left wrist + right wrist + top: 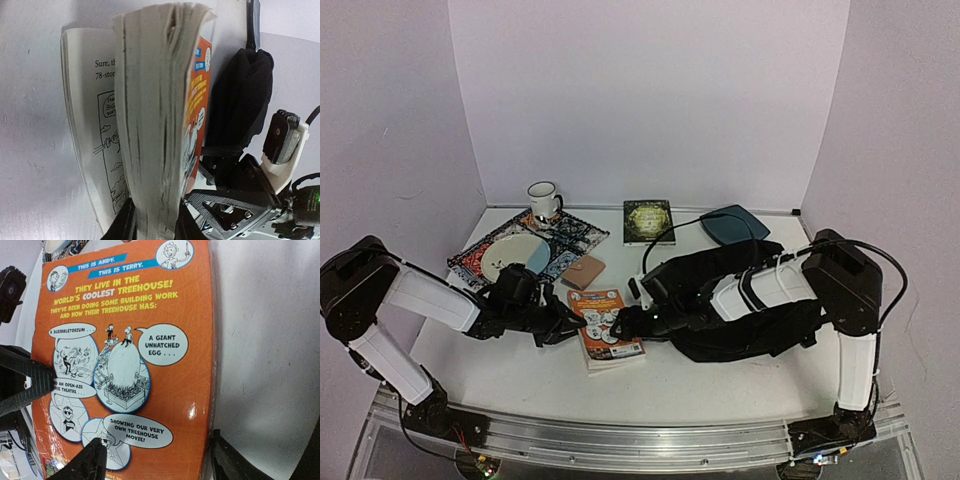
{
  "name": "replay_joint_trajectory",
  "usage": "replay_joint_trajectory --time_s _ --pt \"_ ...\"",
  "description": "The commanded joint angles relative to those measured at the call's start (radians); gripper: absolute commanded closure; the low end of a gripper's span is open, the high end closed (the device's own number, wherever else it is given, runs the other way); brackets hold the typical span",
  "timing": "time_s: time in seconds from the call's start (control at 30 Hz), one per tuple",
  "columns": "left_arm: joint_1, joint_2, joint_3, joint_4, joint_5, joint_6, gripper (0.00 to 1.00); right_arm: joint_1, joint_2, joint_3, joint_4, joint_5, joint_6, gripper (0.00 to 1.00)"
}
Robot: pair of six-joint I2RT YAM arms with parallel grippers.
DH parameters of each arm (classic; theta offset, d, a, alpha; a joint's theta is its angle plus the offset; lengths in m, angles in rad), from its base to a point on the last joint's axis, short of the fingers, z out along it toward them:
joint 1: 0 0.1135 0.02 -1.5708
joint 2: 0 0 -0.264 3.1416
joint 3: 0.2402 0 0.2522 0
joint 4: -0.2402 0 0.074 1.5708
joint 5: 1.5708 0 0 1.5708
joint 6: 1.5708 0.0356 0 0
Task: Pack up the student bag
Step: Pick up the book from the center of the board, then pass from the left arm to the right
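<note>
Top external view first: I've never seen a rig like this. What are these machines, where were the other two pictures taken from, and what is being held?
Those are two robot arms bolted at the near edge of the table, seen from above and behind. The other two pictures come from cameras on their wrists, each showing its own fingers close up. On the surface lie a black backpack, an orange paperback, a white mug by a patterned mat, a dark green book, a teal pad and a small tan item. The left gripper pinches the paperback's page block; one leaf seems left outside. The right gripper is open over the back cover, holding nothing; its arm lies across the backpack.
</note>
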Motion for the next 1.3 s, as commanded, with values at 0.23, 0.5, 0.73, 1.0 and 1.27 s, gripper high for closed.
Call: replay_joint_trajectory --time_s 0.23,0.5,0.73,1.0,1.27 --pt "-0.01 -0.136 -0.033 0.106 0.007 -0.012 0.99 0.016 -0.122 -0.08 0.01 0.009 0.038 0.2" --pt "-0.008 -0.292 -0.08 0.198 0.008 -0.024 1.0 -0.024 -0.193 -0.165 0.151 -0.085 0.093 0.09" --pt "-0.008 -0.343 -0.116 0.33 0.062 -0.053 1.0 -0.051 -0.227 -0.198 0.312 -0.225 0.124 0.09" --pt "-0.01 -0.322 -0.073 0.368 0.221 -0.008 1.0 -0.102 -0.263 -0.162 0.368 -0.33 0.102 0.12" --pt "-0.011 -0.307 -0.036 0.368 0.345 0.042 1.0 -0.142 -0.29 -0.122 0.368 -0.395 0.079 0.19"
